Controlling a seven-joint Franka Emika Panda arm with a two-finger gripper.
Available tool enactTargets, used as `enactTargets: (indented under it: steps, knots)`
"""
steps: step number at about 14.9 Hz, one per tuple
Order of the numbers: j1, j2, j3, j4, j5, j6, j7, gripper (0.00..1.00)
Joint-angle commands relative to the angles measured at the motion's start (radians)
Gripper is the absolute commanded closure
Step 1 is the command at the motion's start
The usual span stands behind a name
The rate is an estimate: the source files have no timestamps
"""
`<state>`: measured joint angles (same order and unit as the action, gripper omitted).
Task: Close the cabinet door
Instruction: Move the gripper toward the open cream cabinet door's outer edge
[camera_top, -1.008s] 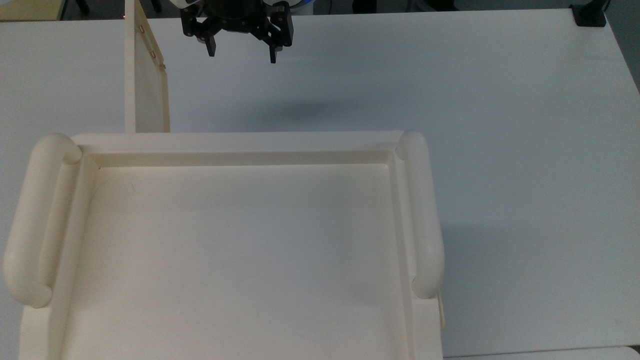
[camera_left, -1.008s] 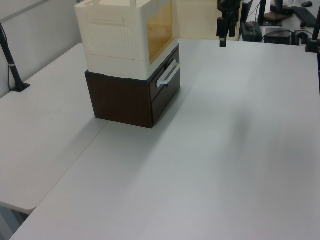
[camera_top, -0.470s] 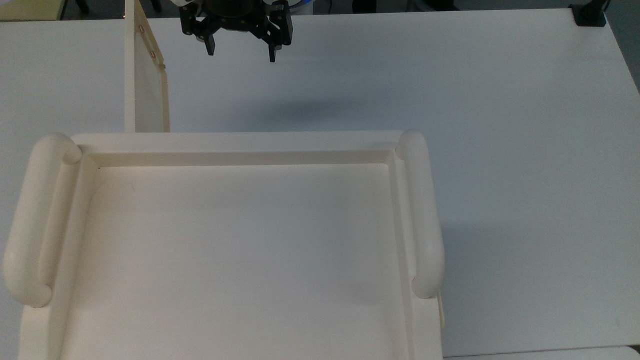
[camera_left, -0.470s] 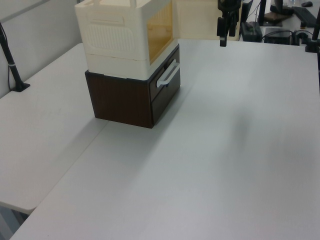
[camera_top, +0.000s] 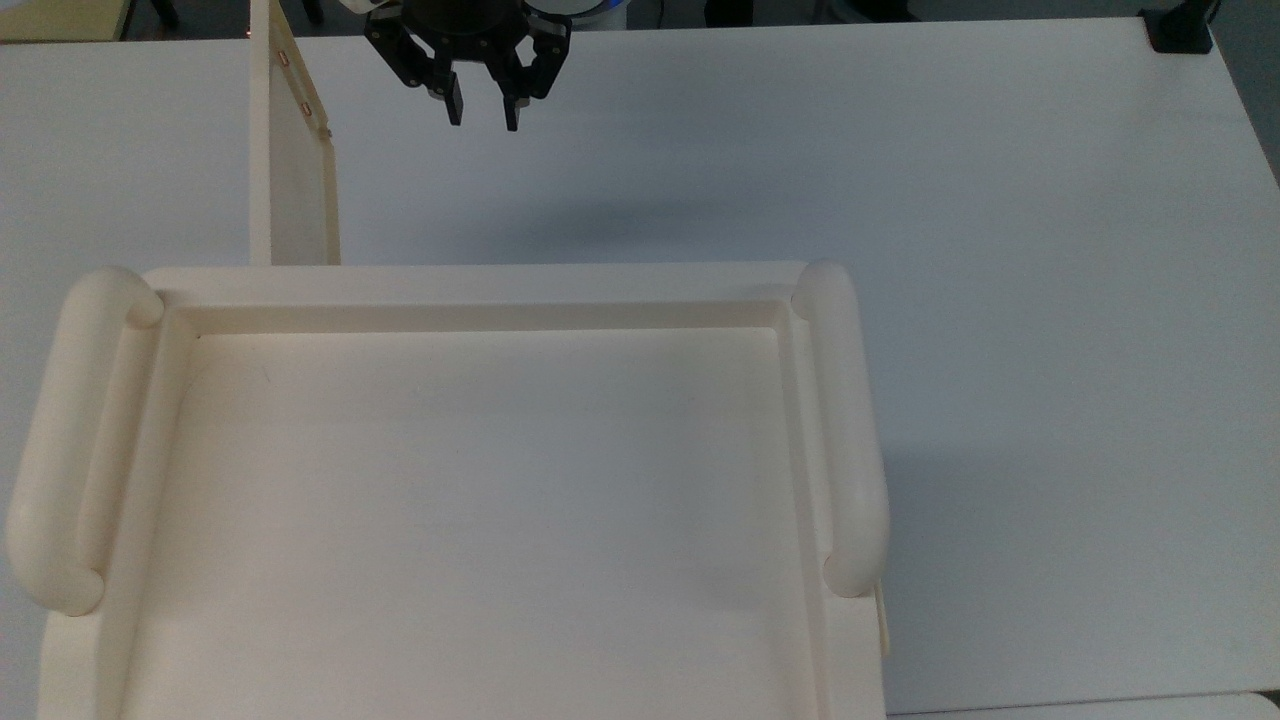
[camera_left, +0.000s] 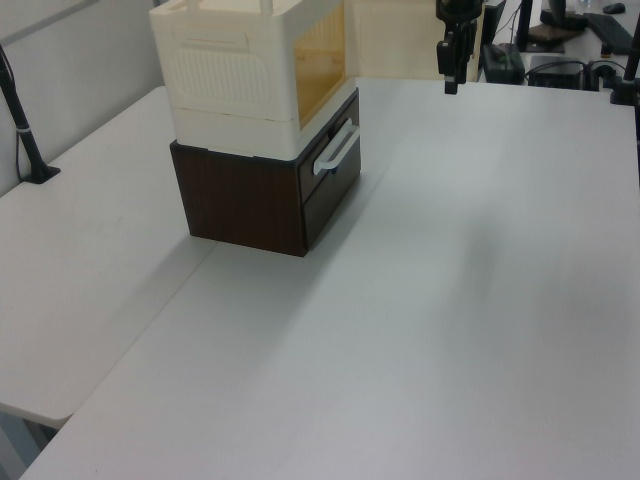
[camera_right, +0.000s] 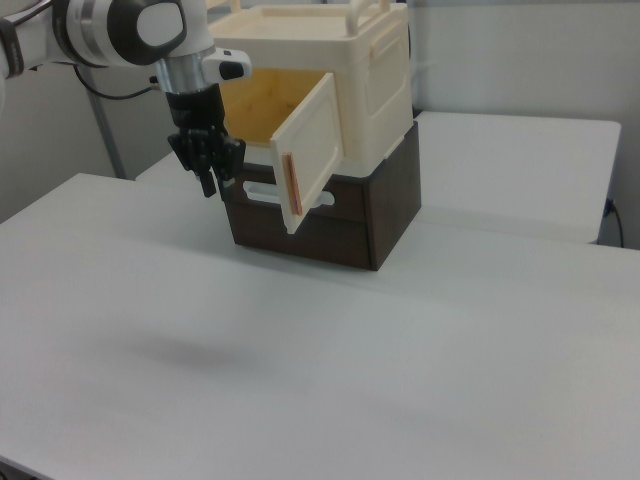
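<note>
The cabinet (camera_right: 340, 75) sits on a dark drawer unit (camera_right: 330, 215) on the tabletop (camera_right: 300, 380); its cabinet door (camera_right: 312, 150) stands swung wide open from the cabinet's front; it looks a thin, light, stiff plastic panel, likely to swing at a gentle push on its outer face near the free edge, with no grasp needed; beyond the door's free edge hangs the gripper (camera_top: 482, 112), jaws narrowly apart and empty.

Cream cabinet (camera_left: 250, 75) atop dark brown drawer unit (camera_left: 270, 195), door (camera_left: 390, 40) swung open, black gripper (camera_left: 452, 70) hovering beside
</note>
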<state>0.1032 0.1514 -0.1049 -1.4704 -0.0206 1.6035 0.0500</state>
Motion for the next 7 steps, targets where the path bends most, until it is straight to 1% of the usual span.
enactTargets:
  steps: [1,5,7]
  knots:
    - [-0.016,-0.032,0.008,-0.019,0.013,-0.007,-0.022,1.00]
    - [-0.014,-0.032,0.002,0.007,0.021,0.000,-0.022,1.00]
    - [-0.016,-0.033,-0.002,0.074,0.025,0.000,-0.028,1.00]
